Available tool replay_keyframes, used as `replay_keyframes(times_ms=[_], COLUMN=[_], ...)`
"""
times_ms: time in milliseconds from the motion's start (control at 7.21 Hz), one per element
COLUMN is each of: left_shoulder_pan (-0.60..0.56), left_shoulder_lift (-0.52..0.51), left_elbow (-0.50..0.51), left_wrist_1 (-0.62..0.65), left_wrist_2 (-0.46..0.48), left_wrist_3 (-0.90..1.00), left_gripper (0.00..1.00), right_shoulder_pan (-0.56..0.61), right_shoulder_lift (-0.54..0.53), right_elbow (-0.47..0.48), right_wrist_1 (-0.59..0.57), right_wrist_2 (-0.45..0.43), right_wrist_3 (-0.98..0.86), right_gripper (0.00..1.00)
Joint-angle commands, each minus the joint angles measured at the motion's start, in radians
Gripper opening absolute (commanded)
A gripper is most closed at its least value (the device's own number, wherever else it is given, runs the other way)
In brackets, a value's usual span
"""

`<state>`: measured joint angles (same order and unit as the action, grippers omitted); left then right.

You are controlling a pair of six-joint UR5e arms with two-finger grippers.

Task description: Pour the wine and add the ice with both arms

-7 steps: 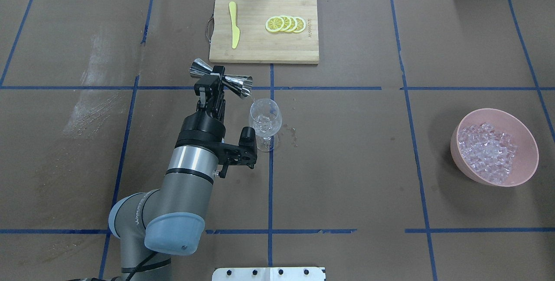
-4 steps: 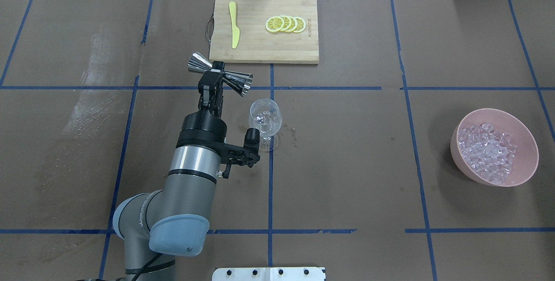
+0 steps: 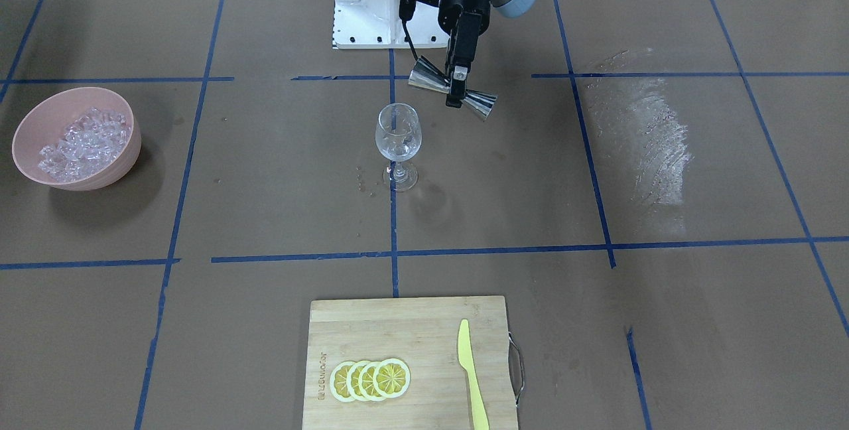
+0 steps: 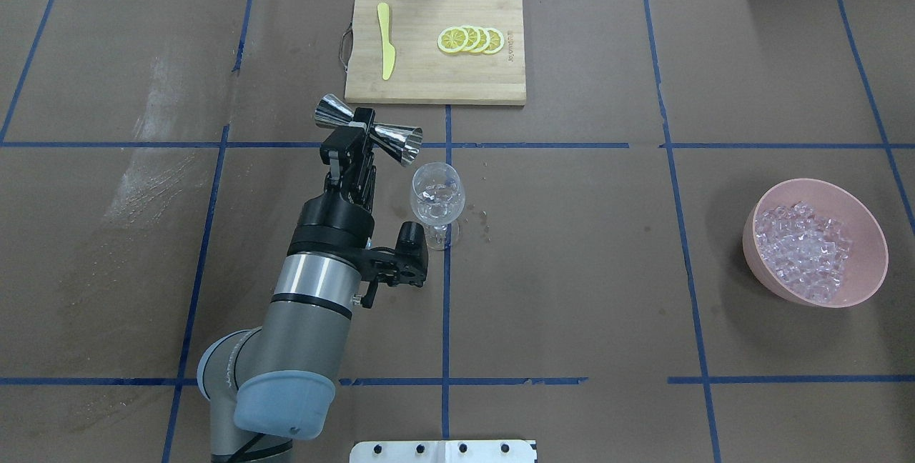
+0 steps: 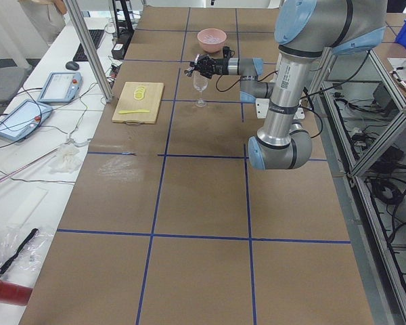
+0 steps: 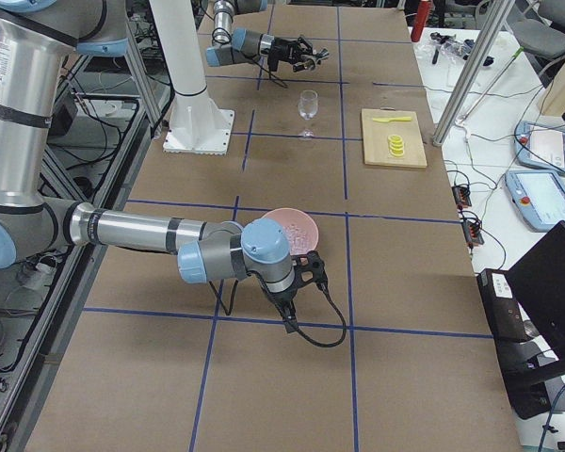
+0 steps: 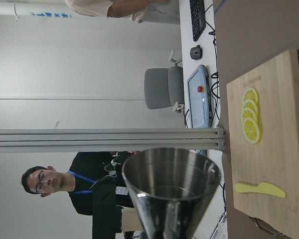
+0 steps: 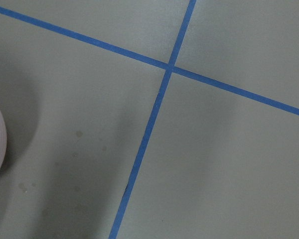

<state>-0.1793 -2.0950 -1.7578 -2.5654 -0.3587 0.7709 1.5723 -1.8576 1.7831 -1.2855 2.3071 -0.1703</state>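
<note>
Ice (image 4: 804, 252): a glittering heap of small, clear, colourless cubes, piled to about half the depth of a pink bowl (image 4: 752, 234).
Where it is: the bowl stands on the right side of the counter (image 4: 572, 270), well apart from the wine glass (image 4: 437, 195) near the middle.
Left pincer (image 4: 355, 131): clamped narrow on the waist of a steel measuring cup (image 4: 397, 141), held on its side above the counter; its open mouth is just beside the glass rim, to the glass's left and farther off.
Right pincer (image 6: 284, 306): points down beside the bowl; seen only from the side, so I cannot tell whether it is wide or narrow.
Counter: brown paper marked into squares by blue tape, with a pale scuffed patch (image 4: 154, 170) on the left and small wet spots (image 4: 486, 220) just right of the glass foot.
Far edge: a wooden cutting board (image 4: 429, 77) with four overlapping lemon slices (image 4: 472, 40) and a yellow knife (image 4: 386, 48).
Room: desks with tablets and cables alongside; a person in dark clothes sits beyond a metal post.
Hard to see: something clear glints in the glass; I cannot tell what it is. My right wrist camera shows only paper, tape and a sliver of bowl.
</note>
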Motion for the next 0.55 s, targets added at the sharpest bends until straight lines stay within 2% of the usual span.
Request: replay_keyframes(times_ms=[0, 139, 416], left_shoulder_pan=[-0.012, -0.015, -0.017], left_shoulder_lift=[0.007, 0.012, 0.030], left_elbow=[0.001, 0.000, 0.000], left_wrist_1=[-0.041, -0.058, -0.058], left_wrist_2=[0.007, 0.003, -0.095], left_wrist_3=[-0.030, -0.135, -0.470], left_gripper=[0.00, 0.00, 0.00], right_shoulder_pan=[0.000, 0.000, 0.000], right_shoulder_lift=[0.002, 0.000, 0.002], right_elbow=[0.002, 0.002, 0.006], right_wrist_1=[0.000, 0.000, 0.000], right_wrist_2=[0.000, 0.000, 0.000], right_wrist_3=[0.000, 0.000, 0.000], right_gripper=[1.00, 1.00, 1.00])
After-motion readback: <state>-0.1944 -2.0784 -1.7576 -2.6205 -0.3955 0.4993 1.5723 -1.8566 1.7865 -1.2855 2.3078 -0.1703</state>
